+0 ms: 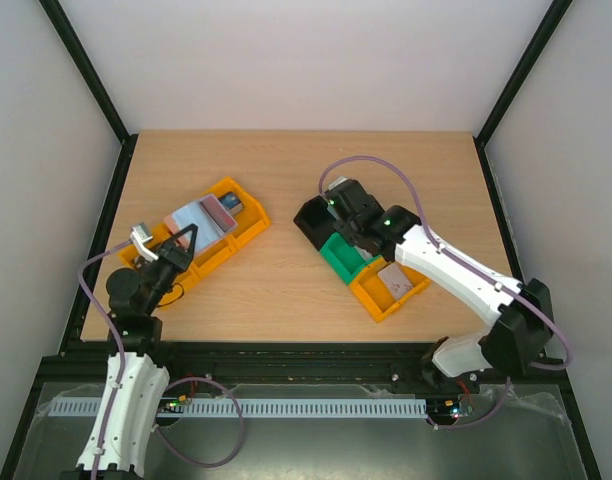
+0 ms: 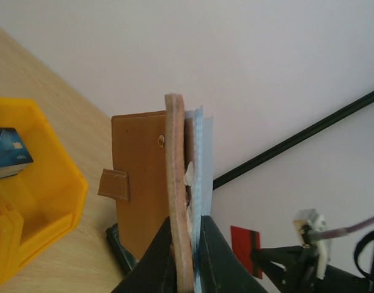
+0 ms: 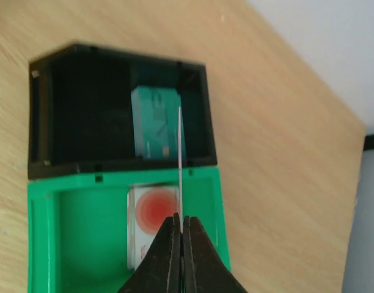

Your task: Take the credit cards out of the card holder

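Note:
The card holder [image 2: 144,183], brown outside and pale blue inside, hangs edge-on above the left orange bin [image 1: 248,232]. My left gripper [image 2: 187,224] is shut on it; in the top view that gripper [image 1: 178,243] is at the holder's [image 1: 198,218] near end. My right gripper [image 3: 181,223] is shut on a thin credit card [image 3: 179,159], seen edge-on over the green bin [image 3: 71,226] and black bin [image 3: 77,110]. Far off in the left wrist view this card [image 2: 245,244] looks red. A teal card [image 3: 156,122] lies in the black bin. A white card with a red disc [image 3: 151,213] lies in the green bin.
A blue card [image 2: 7,152] lies in the left orange bin [image 2: 46,201]. On the right, a second orange bin [image 1: 371,295] holds a whitish-grey card [image 1: 396,280], next to the green bin [image 1: 338,262] and black bin [image 1: 311,215]. Black frame posts stand at the table's corners.

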